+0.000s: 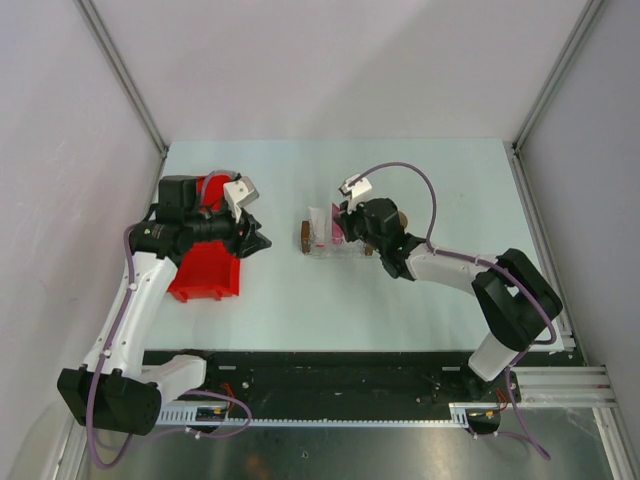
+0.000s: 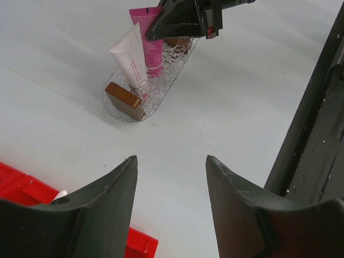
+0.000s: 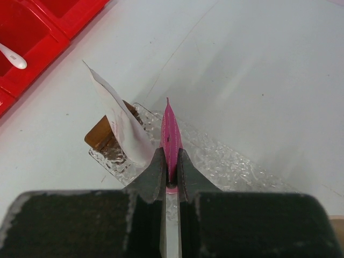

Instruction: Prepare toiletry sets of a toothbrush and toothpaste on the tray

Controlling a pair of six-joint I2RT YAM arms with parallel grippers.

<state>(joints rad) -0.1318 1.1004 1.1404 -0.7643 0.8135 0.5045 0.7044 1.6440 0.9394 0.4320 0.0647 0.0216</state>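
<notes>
The clear tray (image 1: 350,250) lies mid-table with a brown block (image 1: 303,238) at each short end. A white toothpaste tube (image 2: 129,59) stands leaning in it beside a magenta-pink tube (image 2: 152,51). My right gripper (image 3: 171,153) is shut on the pink tube (image 3: 171,131), holding it on edge over the tray (image 3: 231,161), next to the white tube (image 3: 121,123). My left gripper (image 2: 169,158) hangs open and empty above bare table by the red bin, facing the tray (image 2: 161,88). A white toothbrush end (image 3: 13,58) shows in the bin.
The red divided bin (image 1: 205,265) sits at the left under my left arm, with its corner (image 2: 134,244) below the left fingers. A tan cup (image 1: 403,218) stands just behind the right wrist. White walls enclose the table on three sides.
</notes>
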